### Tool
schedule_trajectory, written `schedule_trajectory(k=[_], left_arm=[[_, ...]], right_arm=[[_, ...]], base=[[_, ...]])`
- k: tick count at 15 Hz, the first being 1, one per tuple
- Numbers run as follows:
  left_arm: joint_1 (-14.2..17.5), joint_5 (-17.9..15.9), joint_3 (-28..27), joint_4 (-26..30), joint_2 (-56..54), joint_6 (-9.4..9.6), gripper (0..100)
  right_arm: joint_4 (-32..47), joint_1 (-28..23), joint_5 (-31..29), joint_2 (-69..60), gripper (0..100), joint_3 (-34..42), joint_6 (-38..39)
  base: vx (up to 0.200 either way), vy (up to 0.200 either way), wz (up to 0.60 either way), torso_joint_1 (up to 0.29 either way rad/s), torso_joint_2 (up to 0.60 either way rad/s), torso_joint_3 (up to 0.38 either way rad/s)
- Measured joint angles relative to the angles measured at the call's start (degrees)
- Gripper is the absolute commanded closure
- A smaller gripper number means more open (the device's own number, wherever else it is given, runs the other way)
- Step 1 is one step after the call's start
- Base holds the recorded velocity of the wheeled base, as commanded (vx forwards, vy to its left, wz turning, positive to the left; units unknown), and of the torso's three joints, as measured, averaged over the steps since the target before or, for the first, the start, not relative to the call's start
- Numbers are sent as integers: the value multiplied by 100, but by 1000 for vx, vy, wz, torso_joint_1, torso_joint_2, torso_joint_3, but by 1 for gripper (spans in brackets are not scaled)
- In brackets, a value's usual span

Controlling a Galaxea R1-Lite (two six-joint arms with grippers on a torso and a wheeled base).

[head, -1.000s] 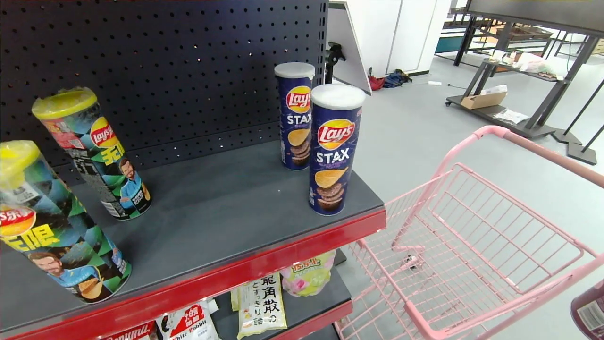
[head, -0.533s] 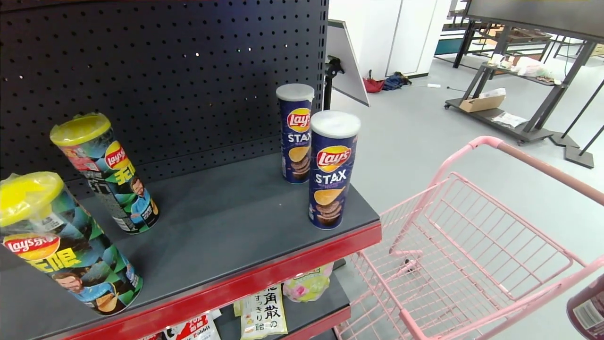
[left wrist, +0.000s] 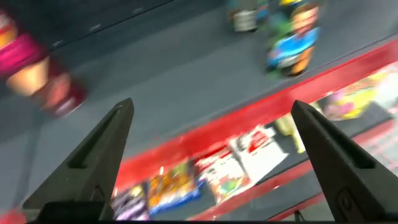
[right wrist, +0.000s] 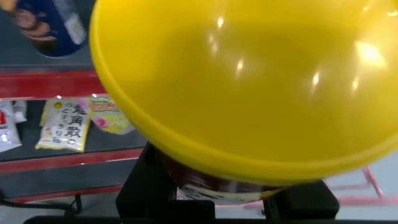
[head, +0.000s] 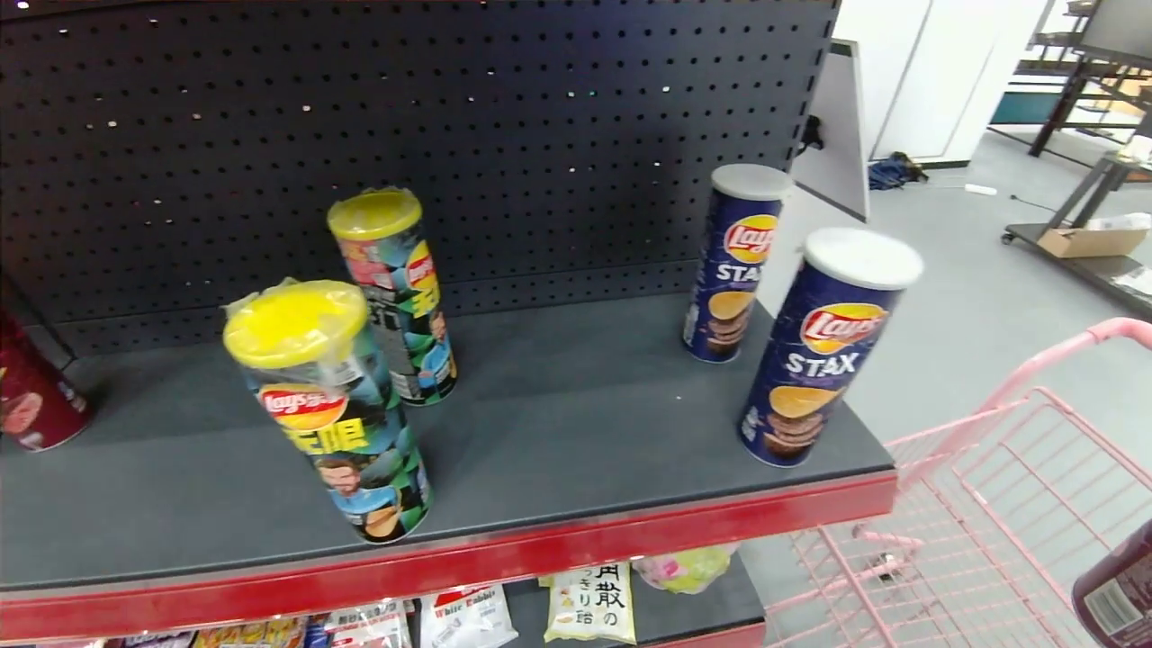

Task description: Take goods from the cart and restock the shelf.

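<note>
My right gripper point(right wrist: 217, 194) is shut on a dark red chip can whose yellow lid point(right wrist: 249, 74) faces the wrist camera. The can's body point(head: 1116, 585) shows at the head view's lower right corner, over the pink cart point(head: 1017, 504). The grey shelf point(head: 558, 423) with a red front edge carries two green cans with yellow lids point(head: 333, 405) point(head: 396, 297), two blue cans point(head: 733, 261) point(head: 828, 346) and a red can point(head: 31, 396) at the far left. My left gripper point(left wrist: 211, 168) is open and holds nothing, just in front of the shelf's red edge point(left wrist: 249, 124).
Snack bags point(head: 589, 603) lie on the lower shelf under the red edge. A black pegboard point(head: 450, 135) backs the shelf. The shelf's middle between the green and blue cans is bare. A metal rack point(head: 1080, 234) stands on the floor beyond the cart.
The head camera has swung left: the shelf now sits more to the right in the picture and a red can has come into view at the left. The held can stays at the corner.
</note>
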Motion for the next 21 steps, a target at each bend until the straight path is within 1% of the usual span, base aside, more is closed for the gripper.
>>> schedule_trajectory(k=[1,2,3,4,5,6,8,11,12,14,16,21], left_arm=[[-2,60,15,1,2,-5,0],[0,106,28,0,0,-2,0],[6,282,39,9,6,69,0],[26,429,48,15,6,211,0],[26,482,55,11,4,419,0],[30,492,56,0,2,551,0],[26,501,61,6,-2,594,0],[30,508,83,17,-27,595,0],[30,508,96,26,-55,611,0],[37,511,116,48,-116,706,0],[30,512,128,44,-154,745,0],[33,512,127,34,-177,745,0]], right_arm=[[-1,0,-1,-23,100,52,0],[-6,-2,2,-59,100,99,4],[-9,-5,-1,-106,100,143,17],[-6,-16,-11,-190,100,193,33],[-9,-77,-12,-299,100,256,44],[-4,-118,-17,-422,100,316,50],[7,-182,-23,-642,100,422,77],[-9,-197,-44,-825,100,479,266],[-6,-201,-44,-885,100,507,277],[16,-195,-48,-1020,100,612,285],[32,-195,-20,-1139,100,669,360],[27,-179,-9,-1263,100,696,441]], base=[[0,0,600,2,2,-2],[0,0,0,0,0,0],[0,0,0,0,0,0],[0,0,0,0,0,0],[0,0,0,0,0,0],[0,0,0,0,0,0],[0,0,0,0,0,0],[-200,0,0,7,4,1],[0,0,0,0,0,0],[0,0,0,0,0,0],[0,200,0,10,5,7],[0,200,0,8,4,0]])
